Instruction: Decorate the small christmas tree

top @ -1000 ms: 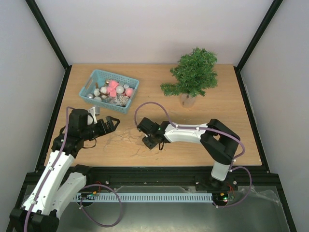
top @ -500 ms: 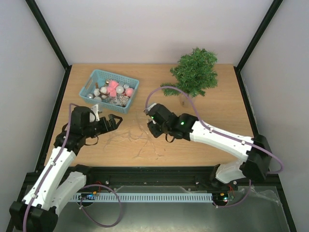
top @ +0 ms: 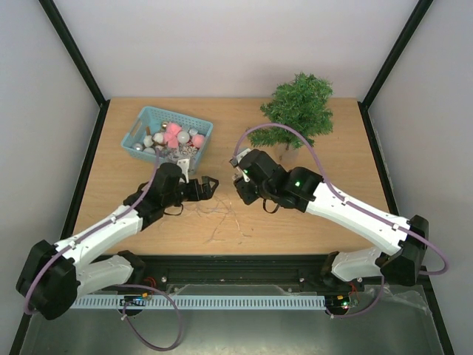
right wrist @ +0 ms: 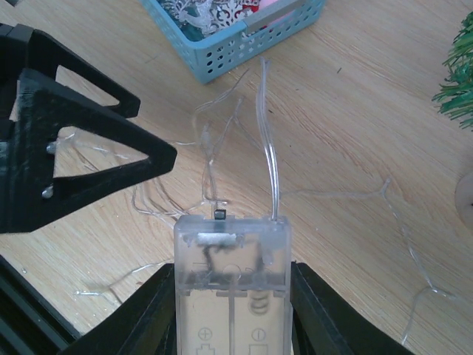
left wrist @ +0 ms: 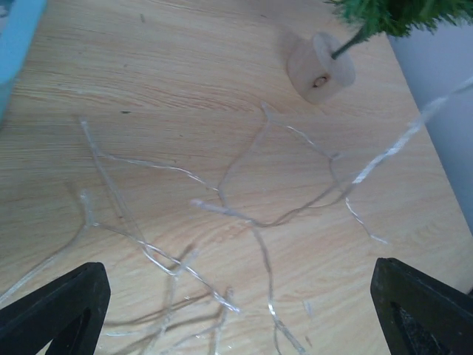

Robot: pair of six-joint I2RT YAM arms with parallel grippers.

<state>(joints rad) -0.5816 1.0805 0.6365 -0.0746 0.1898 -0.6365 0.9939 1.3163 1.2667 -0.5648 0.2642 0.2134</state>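
Counting left to right: one teal basket (top: 134,127) of jumbled ornaments (top: 174,135), one left gripper (top: 206,185) gaping wide above one thin light string (left wrist: 255,222), one right gripper (top: 242,191) clamped on one clear battery box (right wrist: 231,281), one small christmas tree (top: 299,111) far right. Looks light, springy, tippy on its small base (left wrist: 320,68); probably best steadied low on the stem (left wrist: 346,46).

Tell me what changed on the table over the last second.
The right gripper, shut on the clear battery box, swung away from the near edge toward the small christmas tree, with the light wire trailing from the box. The left gripper, open, reached right, over the light wire. The tree and the teal basket stayed put.
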